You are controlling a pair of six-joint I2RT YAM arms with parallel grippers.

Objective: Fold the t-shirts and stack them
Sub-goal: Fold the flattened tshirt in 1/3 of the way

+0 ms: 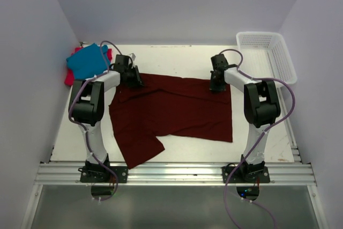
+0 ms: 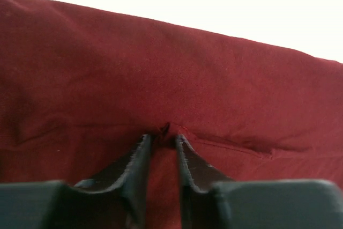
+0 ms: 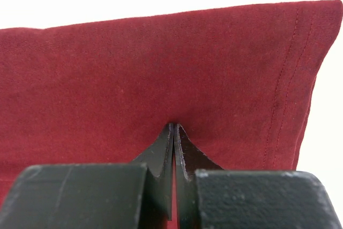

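Note:
The dark maroon t-shirt (image 1: 177, 113) lies spread across the middle of the table, one sleeve trailing toward the front left. My left gripper (image 1: 134, 81) sits on its far left edge. In the left wrist view the left gripper (image 2: 163, 137) stands narrowly apart, with a pucker of maroon cloth (image 2: 161, 68) pinched at its tips. My right gripper (image 1: 216, 85) sits on the far right corner. In the right wrist view the right gripper (image 3: 174, 128) is shut on the maroon cloth (image 3: 134, 68) near its hem. The teal t-shirt (image 1: 88, 61) lies bunched on the red-pink t-shirt (image 1: 68, 76) at the far left.
A white mesh basket (image 1: 285, 60) stands at the far right corner of the table. White walls close in the left, back and right sides. A metal rail (image 1: 171, 172) runs along the near edge by the arm bases.

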